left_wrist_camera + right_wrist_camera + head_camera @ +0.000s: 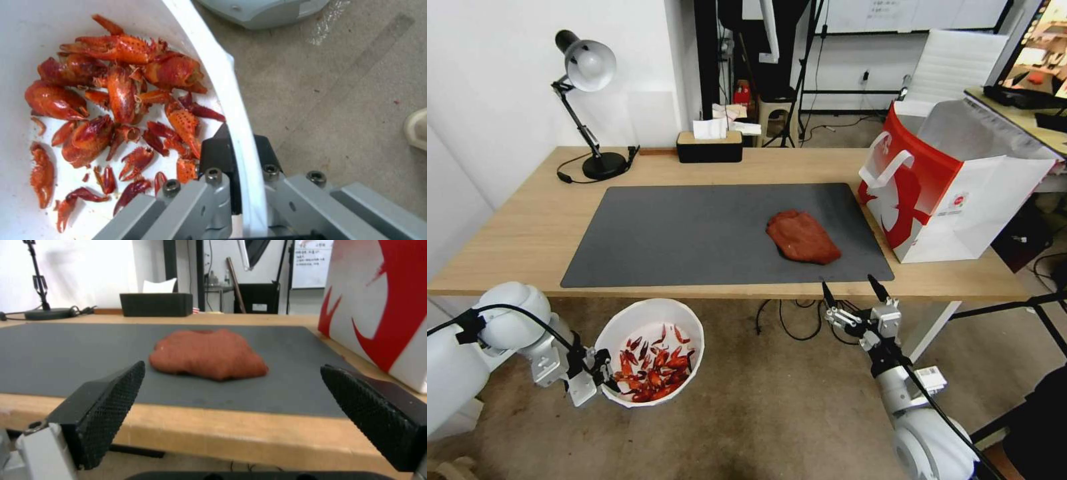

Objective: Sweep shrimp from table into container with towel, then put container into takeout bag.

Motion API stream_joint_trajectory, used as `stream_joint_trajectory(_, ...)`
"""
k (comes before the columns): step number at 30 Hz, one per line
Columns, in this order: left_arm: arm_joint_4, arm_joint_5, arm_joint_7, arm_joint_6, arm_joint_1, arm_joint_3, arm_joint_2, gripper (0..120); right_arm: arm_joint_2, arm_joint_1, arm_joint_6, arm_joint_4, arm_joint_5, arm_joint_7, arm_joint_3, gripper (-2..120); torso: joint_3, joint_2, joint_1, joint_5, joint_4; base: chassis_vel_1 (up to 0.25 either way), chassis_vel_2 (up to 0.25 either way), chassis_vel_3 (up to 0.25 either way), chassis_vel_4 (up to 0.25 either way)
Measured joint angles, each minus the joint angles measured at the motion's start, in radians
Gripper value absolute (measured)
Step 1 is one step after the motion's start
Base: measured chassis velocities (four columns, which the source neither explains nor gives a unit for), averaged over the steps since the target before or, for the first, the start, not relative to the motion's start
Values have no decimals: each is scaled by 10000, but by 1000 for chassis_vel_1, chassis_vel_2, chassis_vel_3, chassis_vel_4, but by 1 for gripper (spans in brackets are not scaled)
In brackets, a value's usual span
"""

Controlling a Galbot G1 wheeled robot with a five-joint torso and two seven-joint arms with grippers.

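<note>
clearly sweeping is done: the left gripper (602, 375) pinches the container (627, 327) rim, shrimp (654, 370) inside, below the table (520, 233) edge. next, lift it to the takeout bag (934, 193). the right gripper (854, 287) hangs wide open, empty, near the towel (802, 237).

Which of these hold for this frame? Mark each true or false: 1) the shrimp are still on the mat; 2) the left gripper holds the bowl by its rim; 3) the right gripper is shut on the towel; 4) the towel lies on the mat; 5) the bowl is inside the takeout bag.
1) False. The shrimp lie inside the container, none on the mat.
2) True. The left gripper is clamped on the container's rim, held below the table edge.
3) False. The right gripper is open, off the table's front edge.
4) True. The towel rests on the mat.
5) False. The takeout bag stands at the table's right end, apart from the container.
</note>
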Motion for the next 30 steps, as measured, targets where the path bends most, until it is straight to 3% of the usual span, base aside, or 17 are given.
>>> stream_joint_trajectory(9, -37, 40, -5, -8, 139, -69, 23, 0, 111, -327, 29, 70, -1, 32, 29, 100, 1, -1, 0, 1, 0, 0, 0, 0, 0)
stream_joint_trajectory(19, -72, 269, -23, -103, 860, -523, 103, 0, 103, -309, 10, 75, 0, 38, 10, 100, 1, -1, 2, 1, 0, 0, 0, 0, 0)
stream_joint_trajectory(23, -136, 290, -39, -226, 1619, -1201, 126, 0, 99, -302, 4, 76, 1, 39, 5, 100, 1, -1, 2, -2, 1, 0, 0, 0, 0)
stream_joint_trajectory(25, -322, 273, -62, -245, 2311, -2021, 182, 0, 97, -297, 1, 76, 3, 39, 3, 100, 0, -1, 2, -2, 2, 0, 0, 0, 0)
stream_joint_trajectory(26, -322, 273, -62, -245, 2311, -2021, 182, 0, 97, -297, 1, 76, 3, 39, 3, 100, 0, -1, 2, -2, 2, 0, 0, 0, 0)
stream_joint_trajectory(28, -487, 130, -95, -295, 2805, -2655, 244, 0, 96, -296, 0, 76, 4, 39, 0, 100, 1, -1, 2, 0, 1, 0, 0, 0, 0)
stream_joint_trajectory(29, -659, 55, -99, -315, 3207, -3175, 290, 0, 95, -295, -1, 76, 5, 40, 0, 100, 1, -1, 2, 0, -1, 0, 0, 0, 0)
stream_joint_trajectory(30, -659, 55, -99, -315, 3207, -3175, 290, 0, 95, -295, -1, 76, 5, 40, 0, 100, 1, -1, 2, 0, -1, 0, 0, 0, 0)
